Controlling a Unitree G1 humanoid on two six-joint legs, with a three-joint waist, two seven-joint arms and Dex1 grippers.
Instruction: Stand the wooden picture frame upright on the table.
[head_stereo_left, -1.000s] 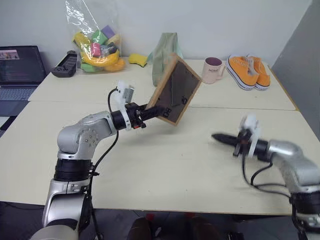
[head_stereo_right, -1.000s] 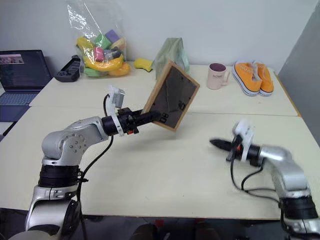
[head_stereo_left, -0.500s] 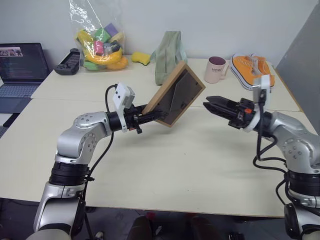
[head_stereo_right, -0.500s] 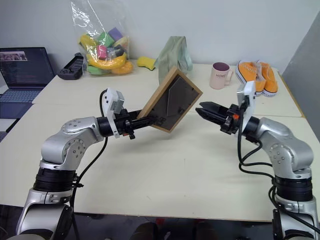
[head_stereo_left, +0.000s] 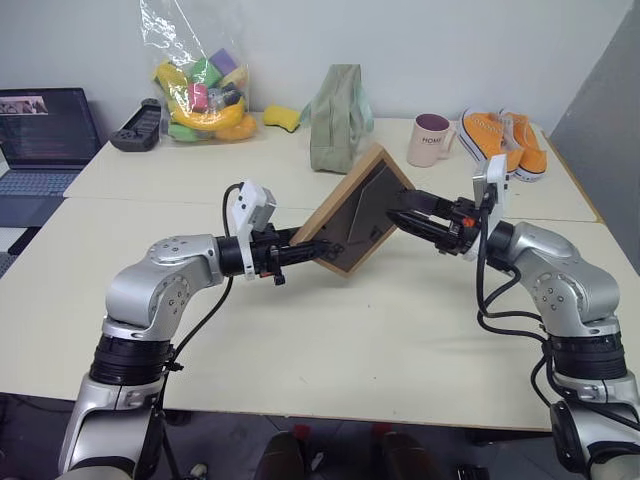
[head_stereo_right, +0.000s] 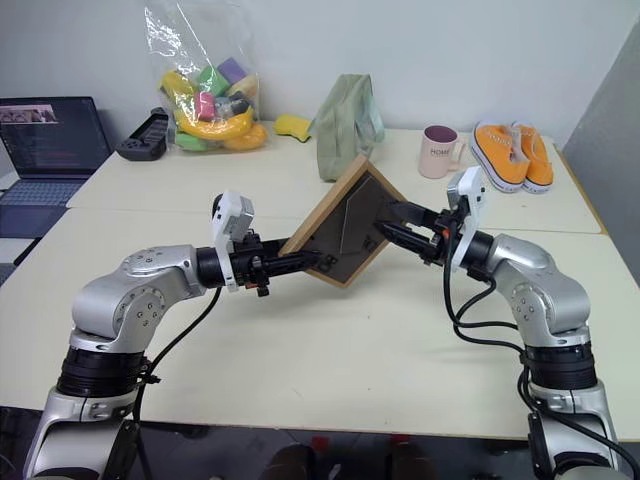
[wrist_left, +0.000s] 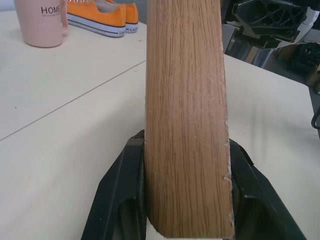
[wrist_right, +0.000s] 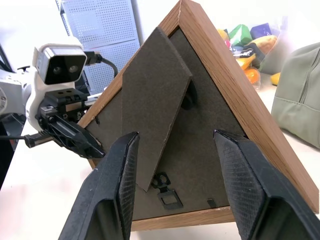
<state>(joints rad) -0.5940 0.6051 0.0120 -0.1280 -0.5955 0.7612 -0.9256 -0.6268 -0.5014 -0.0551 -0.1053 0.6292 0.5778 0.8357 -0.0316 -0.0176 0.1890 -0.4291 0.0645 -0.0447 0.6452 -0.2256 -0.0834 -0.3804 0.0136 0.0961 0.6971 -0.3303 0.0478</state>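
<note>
up above the pale cream flat bench (head_stereo_left: 330, 340), the small rectangular light-wood picture frame (head_stereo_left: 355, 212) hangs in the air, turned on one corner like a diamond, with its dark grey back and the fold-out stand flap (wrist_right: 152, 107) facing the right gripper (head_stereo_right: 392, 224). the left gripper (head_stereo_left: 300, 250) pinches the frame's wooden edge near its lower left side; in the left wrist view the two black fingers (wrist_left: 116, 195) press against both faces of the wood. the right gripper sits just beside the frame's right side, its fingers (wrist_right: 116, 185) spread wide with the stand flap between them; i cannot tell whether either one touches the flap.

behind the frame, on the far part of the bench, stand a sage-green cloth bag (head_stereo_left: 338, 118), a pink ceramic mug (head_stereo_left: 430, 138) and a pair of orange canvas shoes (head_stereo_left: 500, 142). further to the frame's left lie a clear plastic bag of coloured foam toys (head_stereo_left: 200, 85), a yellow sponge (head_stereo_left: 280, 118), a black game controller (head_stereo_left: 135, 126) and an open dark laptop (head_stereo_left: 40, 135).
</note>
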